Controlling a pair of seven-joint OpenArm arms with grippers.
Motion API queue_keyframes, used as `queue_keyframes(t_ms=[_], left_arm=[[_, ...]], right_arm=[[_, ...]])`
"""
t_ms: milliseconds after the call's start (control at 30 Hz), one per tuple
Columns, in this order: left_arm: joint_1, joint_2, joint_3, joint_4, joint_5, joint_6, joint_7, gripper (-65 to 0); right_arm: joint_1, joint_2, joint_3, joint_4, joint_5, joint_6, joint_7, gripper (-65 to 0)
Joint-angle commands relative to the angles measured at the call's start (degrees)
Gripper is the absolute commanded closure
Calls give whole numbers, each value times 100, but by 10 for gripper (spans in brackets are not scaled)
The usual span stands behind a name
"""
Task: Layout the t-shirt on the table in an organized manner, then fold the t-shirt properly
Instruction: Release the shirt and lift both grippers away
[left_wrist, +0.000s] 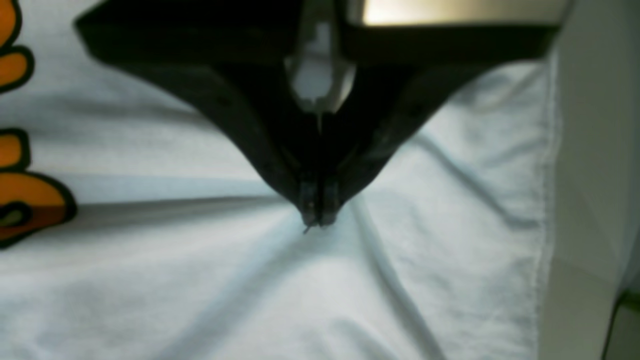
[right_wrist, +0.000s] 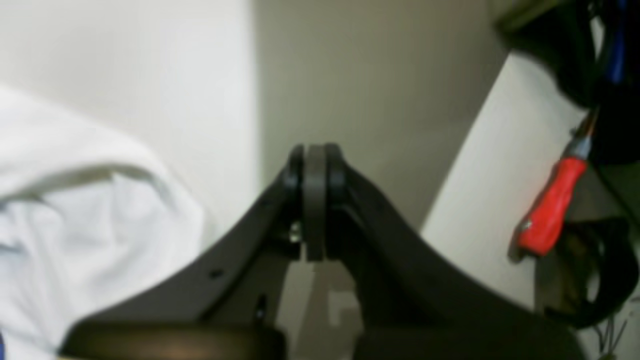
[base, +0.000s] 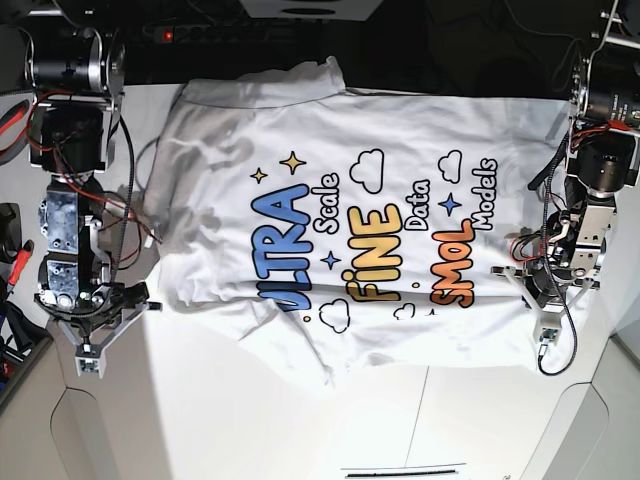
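Observation:
The white t-shirt lies spread print-up across the table, with one sleeve bunched at the far left. My left gripper is at the shirt's right end, close to the hem. In the left wrist view the left gripper is shut, and creases in the white cloth run out from its tips, so it pinches the fabric. My right gripper hangs over bare table just left of the shirt. In the right wrist view the right gripper is shut on nothing, with the t-shirt to its left.
A red-handled tool and black cables sit off the table's edge by the right arm; the same tool shows at the far left of the base view. Thin seam lines cross the tabletop at the front.

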Motion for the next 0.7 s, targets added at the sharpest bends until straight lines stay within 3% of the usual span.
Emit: queue_keyframes(t_ms=[0,133,300,467,533,600,667], left_arm=[[-160,-122,-15,59,11,-138,42,0],[-260,-256,-15,450,-9,-791,114,0],[-184,-564,-24,1534,-184,-1366,527,-36],[164,-800,-44,2465,-264,-1499,979,-39],[337,-839,-44,2551,-264,-1515,1014,-85],[535,-837,-44,2524,-264,-1436,1014,-128],[767,-837,-44,2459,-264,-1224,1010,-132]], right_arm=[[238,20,11,109,87,61,-11,0],[286,-20,11,479,828,470,-570,0],[-415,-271,11,1963,962,713,-1069,0],[-1631,-511,4,3174,1180,848,-1163,0],[-2044,-542,4,3390,1174,885,-1158,0],[-2347,-533,28,3397,1121,885,-1095,0],[-2586,-518,85,3276,953,881,-844,0]])
